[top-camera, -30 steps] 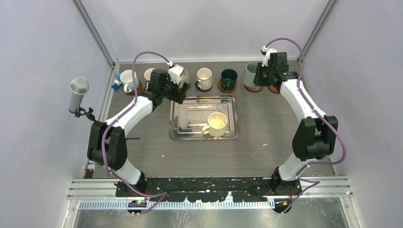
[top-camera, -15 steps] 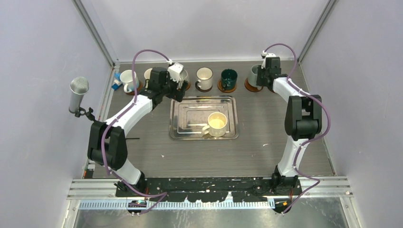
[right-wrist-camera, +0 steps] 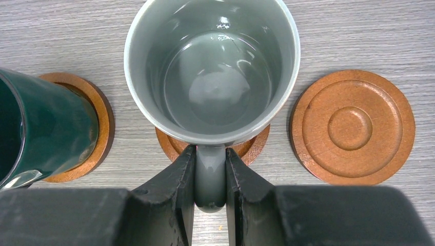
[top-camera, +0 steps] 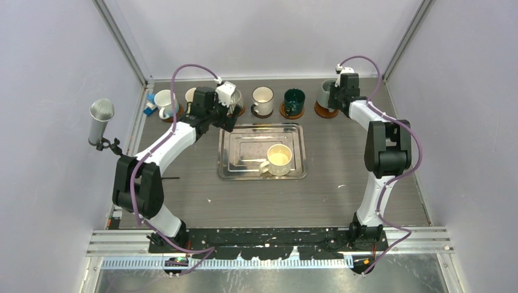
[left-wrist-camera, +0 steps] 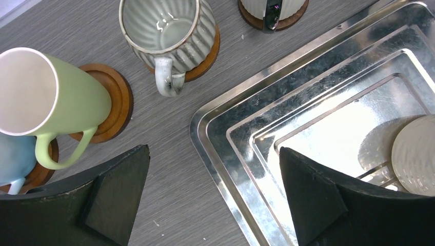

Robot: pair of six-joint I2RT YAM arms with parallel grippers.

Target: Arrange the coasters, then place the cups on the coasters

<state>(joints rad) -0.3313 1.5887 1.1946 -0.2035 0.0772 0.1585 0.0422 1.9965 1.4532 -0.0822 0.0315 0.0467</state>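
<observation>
Right wrist view: right claw (right-wrist-camera: 210, 171) clamped on handle of grey-blue mug (right-wrist-camera: 210, 66), mug over its coaster (right-wrist-camera: 251, 146) beyond far right corner of tray (top-camera: 241, 152); seated or just hovering, can't tell. Looks like the set-down step. Next likely calls for: release, back straight off the handle without nudging, mind teal mug (right-wrist-camera: 41, 128) on the tray side. Bare coaster (right-wrist-camera: 351, 125) further out from tray, probably meant for cream cup (top-camera: 280, 159) sitting inside tray. Left claw (left-wrist-camera: 215, 195) spread wide, empty, above tray's far left corner. Dark grey woodgrain table (top-camera: 342, 159), pale lilac walls, microphone (top-camera: 101, 116) well left of tray
</observation>
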